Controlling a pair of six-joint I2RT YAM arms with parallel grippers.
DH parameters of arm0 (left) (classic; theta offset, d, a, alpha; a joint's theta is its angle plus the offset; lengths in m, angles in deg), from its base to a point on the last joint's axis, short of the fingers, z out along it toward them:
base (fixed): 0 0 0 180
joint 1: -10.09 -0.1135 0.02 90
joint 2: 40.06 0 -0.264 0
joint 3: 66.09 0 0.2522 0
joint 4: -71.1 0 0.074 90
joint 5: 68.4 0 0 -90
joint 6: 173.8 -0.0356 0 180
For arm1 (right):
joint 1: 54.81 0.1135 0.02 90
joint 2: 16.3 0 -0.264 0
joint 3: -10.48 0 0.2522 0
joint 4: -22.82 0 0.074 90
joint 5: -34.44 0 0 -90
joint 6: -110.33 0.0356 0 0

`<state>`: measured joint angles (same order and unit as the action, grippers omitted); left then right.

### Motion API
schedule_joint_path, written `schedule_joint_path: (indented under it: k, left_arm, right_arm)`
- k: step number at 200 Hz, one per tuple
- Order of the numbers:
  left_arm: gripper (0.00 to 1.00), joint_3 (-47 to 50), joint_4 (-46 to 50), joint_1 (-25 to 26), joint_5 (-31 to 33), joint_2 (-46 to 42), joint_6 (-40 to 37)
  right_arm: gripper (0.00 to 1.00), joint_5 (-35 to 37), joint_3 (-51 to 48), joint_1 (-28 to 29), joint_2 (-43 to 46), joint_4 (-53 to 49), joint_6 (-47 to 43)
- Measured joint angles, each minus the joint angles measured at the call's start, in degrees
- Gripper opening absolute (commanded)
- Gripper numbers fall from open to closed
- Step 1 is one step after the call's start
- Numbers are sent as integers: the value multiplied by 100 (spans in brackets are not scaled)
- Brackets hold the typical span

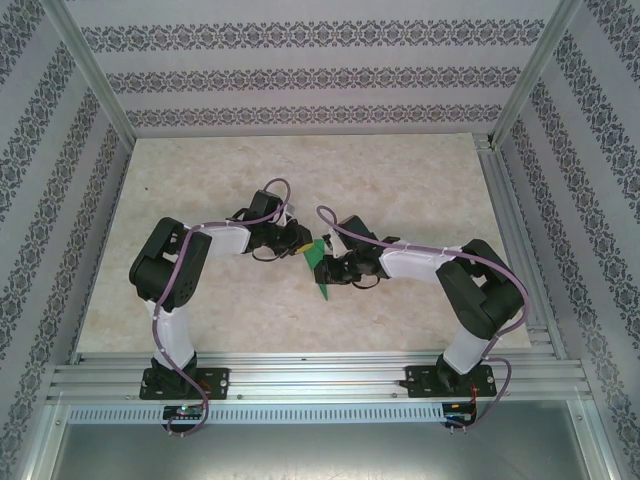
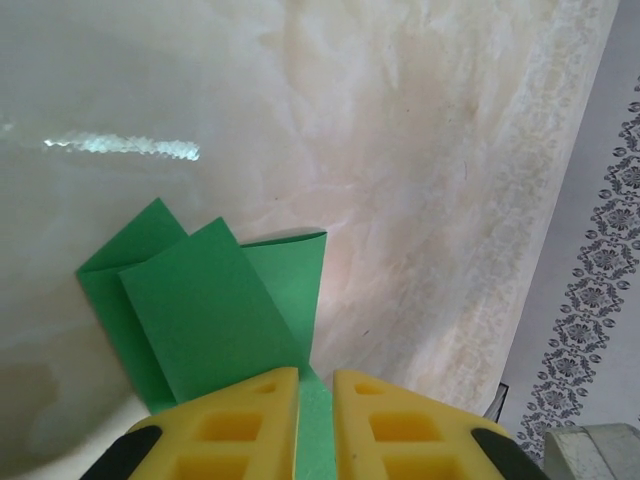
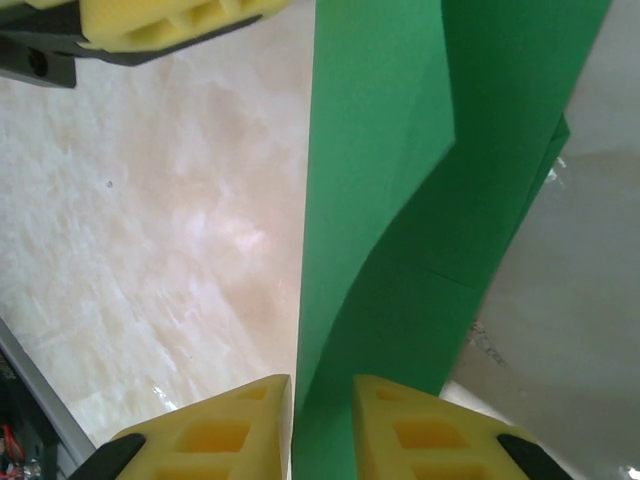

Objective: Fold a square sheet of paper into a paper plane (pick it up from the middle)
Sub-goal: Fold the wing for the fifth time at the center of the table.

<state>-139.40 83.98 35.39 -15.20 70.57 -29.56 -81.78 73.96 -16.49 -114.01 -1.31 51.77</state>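
Two grippers meet above the middle of the table (image 1: 400, 170), and the left one is clamped on the green paper (image 2: 210, 310), while the right one is still partly open at it. The left gripper (image 2: 315, 378) has its two yellow fingers (image 2: 250, 425) closed on a narrow strip of the paper, which passes between them at the tips. Ahead of this gripper the paper spreads out, a little to its left, in several folded layers that overlap. One pointed corner lies far ahead on the left, and one curled edge lies ahead on the right. The right gripper (image 3: 320, 382) does not hold the paper yet: the paper shows its broad face between the two fingertips and behind the right one, and goes straight ahead from them, with a slanted fold across it on the right side. Far ahead of the right gripper, to its left, one yellow finger of the left gripper is visible. From above, the two grippers point toward each other with the paper between their tips. I cannot tell if the paper touches the table.
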Motion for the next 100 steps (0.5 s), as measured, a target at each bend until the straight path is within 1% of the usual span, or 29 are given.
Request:
schedule_joint_path:
  k: [30,58,69,100]
  left_arm:
    - [18,0,92,0,2,61,-52]
    - [18,-33,181,0,0,61,-125]
    - [18,-61,197,0,0,61,-138]
    - [18,-92,216,0,0,61,-151]
  right_arm:
    - [25,-33,-74,-61,85,48,66]
    - [18,-39,-76,-61,103,98,138]
    - [13,-39,-76,-61,103,98,144]
    - [7,-39,-76,-61,103,122,173]
